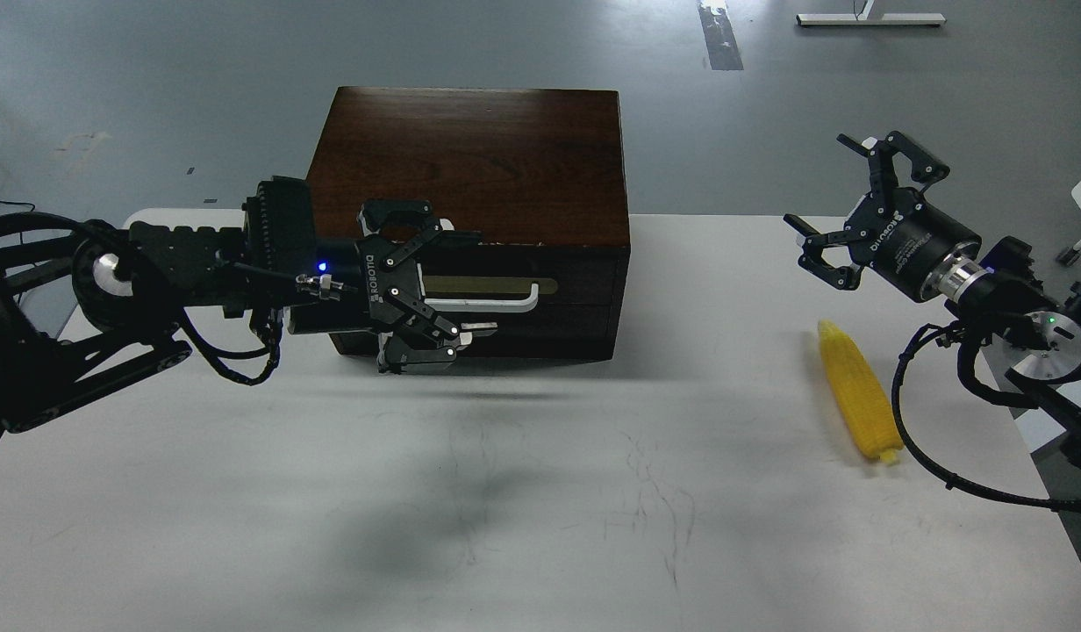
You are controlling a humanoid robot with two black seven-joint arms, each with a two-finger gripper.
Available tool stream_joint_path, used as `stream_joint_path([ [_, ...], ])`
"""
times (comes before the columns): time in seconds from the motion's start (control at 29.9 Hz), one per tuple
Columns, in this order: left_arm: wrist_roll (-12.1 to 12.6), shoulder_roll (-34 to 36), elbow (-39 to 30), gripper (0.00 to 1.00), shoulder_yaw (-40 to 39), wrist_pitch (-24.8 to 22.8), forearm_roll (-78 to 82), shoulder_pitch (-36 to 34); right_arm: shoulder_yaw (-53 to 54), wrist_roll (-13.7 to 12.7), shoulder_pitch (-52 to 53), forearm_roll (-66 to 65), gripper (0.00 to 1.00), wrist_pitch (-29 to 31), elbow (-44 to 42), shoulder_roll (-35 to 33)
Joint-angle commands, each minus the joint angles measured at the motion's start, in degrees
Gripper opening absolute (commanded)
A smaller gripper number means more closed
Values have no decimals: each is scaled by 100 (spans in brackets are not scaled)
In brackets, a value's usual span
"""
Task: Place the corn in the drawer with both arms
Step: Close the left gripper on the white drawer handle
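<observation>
Corn flat on table, right gripper spread open above it; left gripper open at shut drawer handle.

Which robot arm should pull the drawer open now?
The left gripper, probably: it is open right at the drawer's white handle, and the drawer looks closed. The right gripper hangs open far off, above the corn.

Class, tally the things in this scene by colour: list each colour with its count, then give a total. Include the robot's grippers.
Black: 2, the left gripper and the right gripper
Yellow: 1, the tapered yellow corn cob
Dark brown: 1, the wooden drawer cabinet
White: 1, the table
Total: 5
</observation>
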Motion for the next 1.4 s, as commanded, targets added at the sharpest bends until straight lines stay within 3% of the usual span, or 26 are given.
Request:
stream_joint_path([
  [0.0, 0, -86, 176, 91, 204, 0, 0, -69, 0, 0, -11, 0, 100, 0, -1, -9],
  [0.17, 0, -218, 247, 88, 433, 0, 0, -167, 0, 0, -28, 0, 100, 0, -1, -18],
  [0.33, 0, -332, 334, 75, 433, 0, 0, -175, 0, 0, -90, 0, 100, 0, -1, -26],
  [0.43, 0, -411, 396, 72, 433, 0, 0, -175, 0, 0, -107, 0, 100, 0, -1, -26],
  [0.97, 0, -631, 1011, 73, 460, 0, 0, -149, 0, 8, -151, 0, 100, 0, -1, -26],
  [1.37, 0, -613, 950, 73, 460, 9, 0, -79, 0, 17, -151, 0, 100, 0, -89, 0],
])
